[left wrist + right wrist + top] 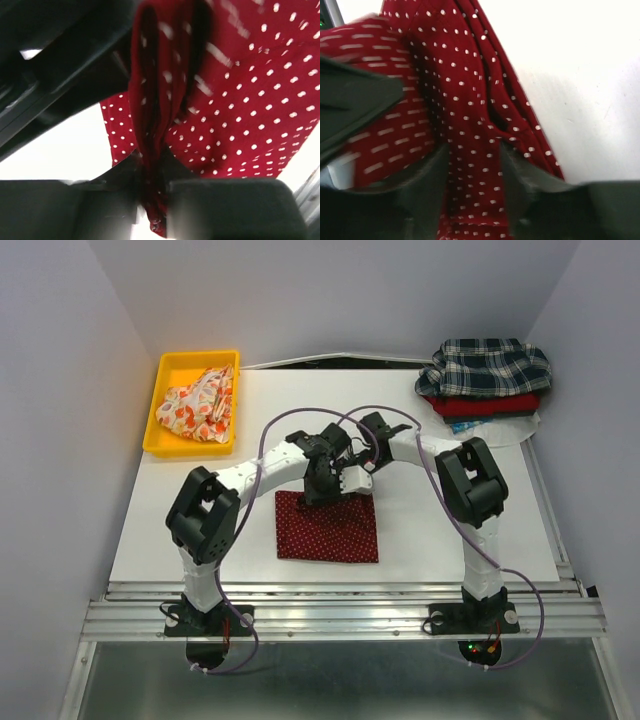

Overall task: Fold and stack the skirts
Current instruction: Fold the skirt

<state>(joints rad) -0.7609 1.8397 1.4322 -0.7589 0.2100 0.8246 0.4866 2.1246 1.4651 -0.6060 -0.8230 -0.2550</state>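
White table (450, 530), with the dark red dotted skirt (328, 530) lying as a rough square at its middle, far edge bunched between the fingers of both the left gripper (150, 180) and the right gripper (472, 165), each opening around the cloth. Far left, cream skirt (200, 405) in a yellow bin (160, 412); far right, plaid skirt (485, 365) stacked on plain red skirt (480, 403). Risk from here: thin bunch slipping out of 1 grip, or 2 uneven pulls dragging the fold crooked

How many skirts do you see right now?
5: a dotted skirt mid-table, a cream skirt in the yellow bin, a plaid skirt atop a red skirt and a whitish one at the back right. More may be hidden underneath.
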